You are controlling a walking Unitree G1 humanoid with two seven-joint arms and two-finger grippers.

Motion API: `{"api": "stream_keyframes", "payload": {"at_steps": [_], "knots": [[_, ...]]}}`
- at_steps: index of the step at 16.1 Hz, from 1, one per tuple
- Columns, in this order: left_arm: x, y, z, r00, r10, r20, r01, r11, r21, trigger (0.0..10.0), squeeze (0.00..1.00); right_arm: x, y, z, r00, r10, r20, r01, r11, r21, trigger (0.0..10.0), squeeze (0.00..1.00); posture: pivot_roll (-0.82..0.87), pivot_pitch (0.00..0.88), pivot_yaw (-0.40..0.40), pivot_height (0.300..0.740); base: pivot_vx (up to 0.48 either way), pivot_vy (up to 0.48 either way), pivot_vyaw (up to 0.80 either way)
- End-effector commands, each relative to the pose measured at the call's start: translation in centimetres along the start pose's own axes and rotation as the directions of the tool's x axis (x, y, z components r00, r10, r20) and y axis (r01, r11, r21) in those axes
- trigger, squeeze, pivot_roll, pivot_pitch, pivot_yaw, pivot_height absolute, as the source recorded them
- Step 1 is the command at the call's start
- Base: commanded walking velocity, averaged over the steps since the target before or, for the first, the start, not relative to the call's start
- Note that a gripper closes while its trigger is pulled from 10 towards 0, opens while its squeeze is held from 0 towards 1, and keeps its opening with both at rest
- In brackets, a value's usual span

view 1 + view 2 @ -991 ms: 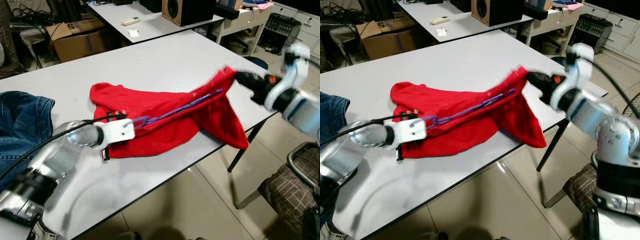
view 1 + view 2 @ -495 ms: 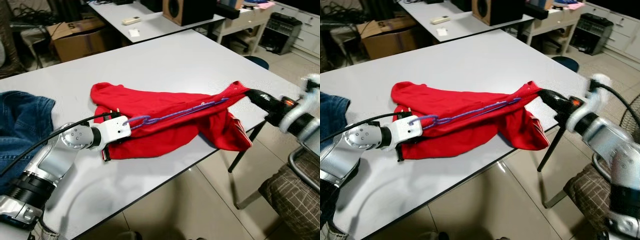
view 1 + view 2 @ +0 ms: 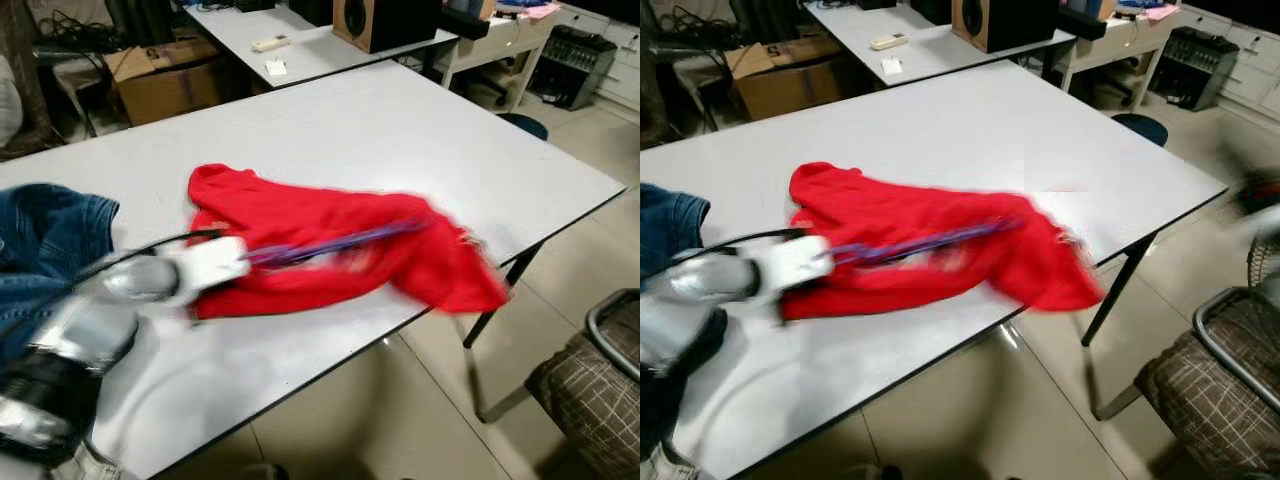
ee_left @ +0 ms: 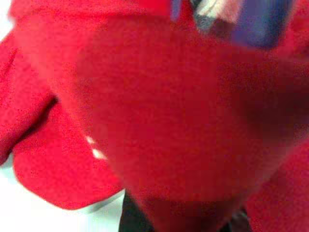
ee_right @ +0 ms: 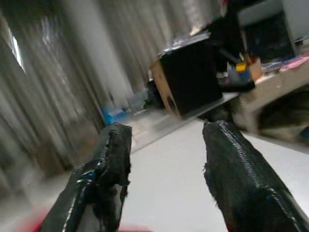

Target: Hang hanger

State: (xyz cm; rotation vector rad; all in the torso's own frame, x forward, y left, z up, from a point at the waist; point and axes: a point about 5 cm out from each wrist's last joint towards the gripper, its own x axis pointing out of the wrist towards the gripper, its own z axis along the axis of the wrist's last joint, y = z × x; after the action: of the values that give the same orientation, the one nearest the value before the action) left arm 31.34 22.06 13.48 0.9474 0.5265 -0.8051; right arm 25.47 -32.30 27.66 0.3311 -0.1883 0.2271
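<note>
Red garment on the white table, hanger threaded inside

The table (image 3: 420,130) bore the red garment (image 3: 330,235); the purple hanger (image 3: 335,240) ran left-right through it, hook end at the left gripper (image 3: 235,262), grip unclear; the right gripper (image 5: 166,164) stood spread, empty.

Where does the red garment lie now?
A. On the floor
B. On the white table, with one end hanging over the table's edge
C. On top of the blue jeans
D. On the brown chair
B: the red garment lies on the white table, its right end drooping past the edge.
</note>
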Motion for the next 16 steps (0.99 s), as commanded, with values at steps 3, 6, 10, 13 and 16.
{"api": "stream_keyframes", "payload": {"at_steps": [3,6,10,13,16], "knots": [[0.9,-1.5,-0.5,0.997,-0.064,-0.03,0.063,0.997,-0.035,0.0,0.0,0.2,1.5,-5.4,0.924,0.007,-0.382,-0.076,0.983,-0.167,10.0,1.0,-0.01,0.052,0.041,0.74,0.0,0.0,0.0],[1.1,-1.6,-0.2,0.998,-0.062,-0.019,0.061,0.998,-0.033,0.0,0.0,0.3,4.3,-5.0,0.926,0.21,-0.315,-0.257,0.959,-0.118,10.0,1.0,-0.01,0.053,0.04,0.74,0.0,0.0,0.0],[1.1,-2.0,1.3,0.99,-0.072,0.12,0.077,0.996,-0.036,0.0,0.0,0.3,7.2,-6.3,0.899,0.307,-0.311,-0.387,0.891,-0.239,10.0,1.0,-0.02,0.044,0.05,0.74,0.0,0.0,0.0],[0.8,-2.7,2.7,0.967,-0.134,0.215,0.137,0.991,0.001,0.0,0.0,0.9,9.3,-7.0,0.872,0.414,-0.263,-0.48,0.829,-0.287,10.0,0.07,-0.02,0.037,0.057,0.74,0.0,0.0,0.0],[0.7,-2.5,4.2,0.961,-0.189,0.203,0.17,0.98,0.104,0.0,0.0,1.0,12.4,-9.4,0.635,0.643,-0.428,-0.761,0.616,-0.204,10.0,0.0,-0.03,0.028,0.067,0.74,0.0,0.0,0.0]]}}
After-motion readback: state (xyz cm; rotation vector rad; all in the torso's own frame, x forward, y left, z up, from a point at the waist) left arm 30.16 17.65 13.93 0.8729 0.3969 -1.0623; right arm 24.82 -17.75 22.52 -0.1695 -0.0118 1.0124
